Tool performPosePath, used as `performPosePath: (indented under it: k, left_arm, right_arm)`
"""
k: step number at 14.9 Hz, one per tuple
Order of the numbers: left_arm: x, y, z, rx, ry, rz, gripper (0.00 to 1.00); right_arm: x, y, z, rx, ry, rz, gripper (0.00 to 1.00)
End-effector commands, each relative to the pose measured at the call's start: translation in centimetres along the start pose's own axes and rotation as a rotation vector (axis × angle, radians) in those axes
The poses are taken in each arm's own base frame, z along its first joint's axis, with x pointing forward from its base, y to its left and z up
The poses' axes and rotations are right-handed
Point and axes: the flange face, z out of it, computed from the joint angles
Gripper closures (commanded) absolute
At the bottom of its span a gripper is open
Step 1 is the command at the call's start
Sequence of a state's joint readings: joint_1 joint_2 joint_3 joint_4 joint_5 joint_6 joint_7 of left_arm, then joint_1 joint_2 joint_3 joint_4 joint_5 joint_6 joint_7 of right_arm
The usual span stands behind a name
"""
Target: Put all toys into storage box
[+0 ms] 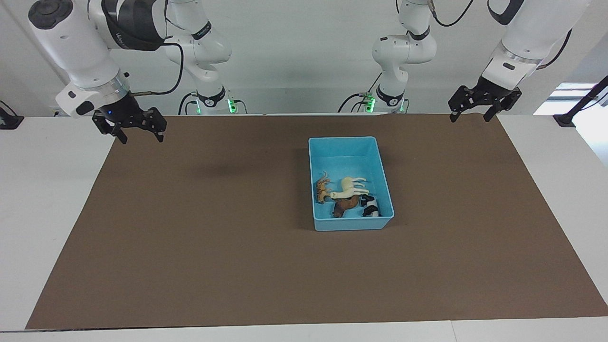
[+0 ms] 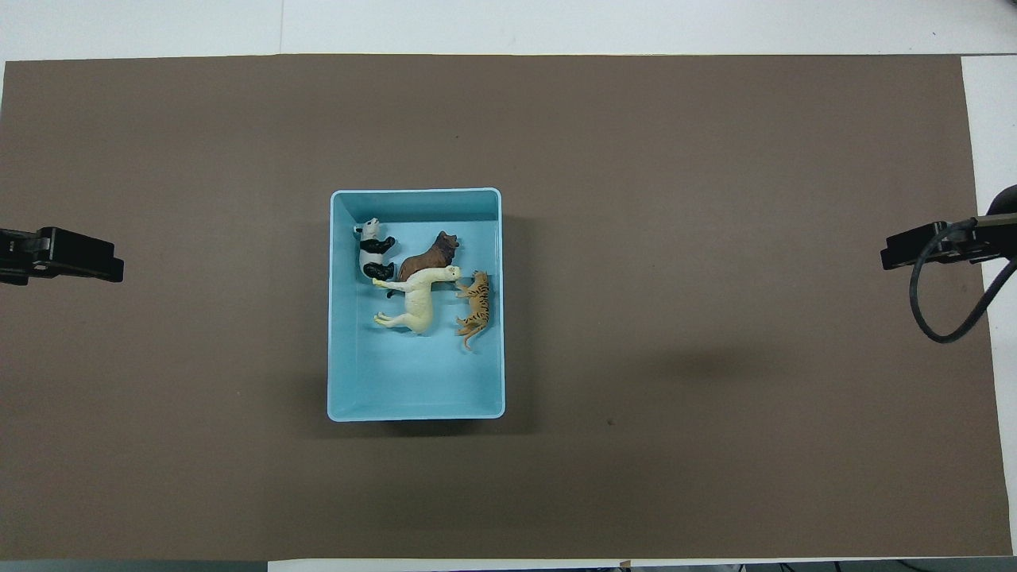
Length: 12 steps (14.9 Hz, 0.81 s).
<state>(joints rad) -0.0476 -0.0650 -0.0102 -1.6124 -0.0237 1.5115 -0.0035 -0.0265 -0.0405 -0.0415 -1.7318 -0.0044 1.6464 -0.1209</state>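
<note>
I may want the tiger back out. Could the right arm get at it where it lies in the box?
Probably yes. The tiger lies uncovered in the storage box, against the wall toward the right arm's end. The right gripper hangs open and empty; that wall could crowd one finger.

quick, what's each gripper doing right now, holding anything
Left gripper: open, holding nothing, raised over the brown mat's edge.
Right gripper: open, holding nothing, raised over the mat's edge at its own end.

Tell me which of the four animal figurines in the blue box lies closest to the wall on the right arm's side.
The orange striped plastic tiger: it lies right along that wall, with the cream horse, brown lion and panda all farther in.
</note>
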Motion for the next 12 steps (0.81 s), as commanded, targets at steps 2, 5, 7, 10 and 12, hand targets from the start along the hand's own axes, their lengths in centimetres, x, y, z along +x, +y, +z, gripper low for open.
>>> performPosePath:
  k: [2, 5, 7, 10, 12]
  left_arm:
    - [-0.55, -0.16, 0.07, 0.008, -0.009, 0.003, 0.00]
    - [-0.55, -0.16, 0.07, 0.008, -0.009, 0.003, 0.00]
    - [-0.55, -0.16, 0.07, 0.008, -0.009, 0.005, 0.00]
    - [-0.55, -0.16, 0.07, 0.008, -0.009, 0.003, 0.00]
    - [-0.55, -0.16, 0.07, 0.008, -0.009, 0.003, 0.00]
  right_arm:
    - [-1.13, 1.52, -0.14, -0.004, -0.021, -0.024, 0.00]
    - [-1.06, 1.02, -0.25, -0.004, -0.016, -0.021, 0.00]
    - [-1.04, 0.94, -0.26, -0.004, -0.014, -0.017, 0.00]
    - [-1.01, 0.77, -0.26, -0.005, -0.014, -0.018, 0.00]
    - [-1.05, 0.92, -0.25, -0.003, -0.016, -0.017, 0.00]
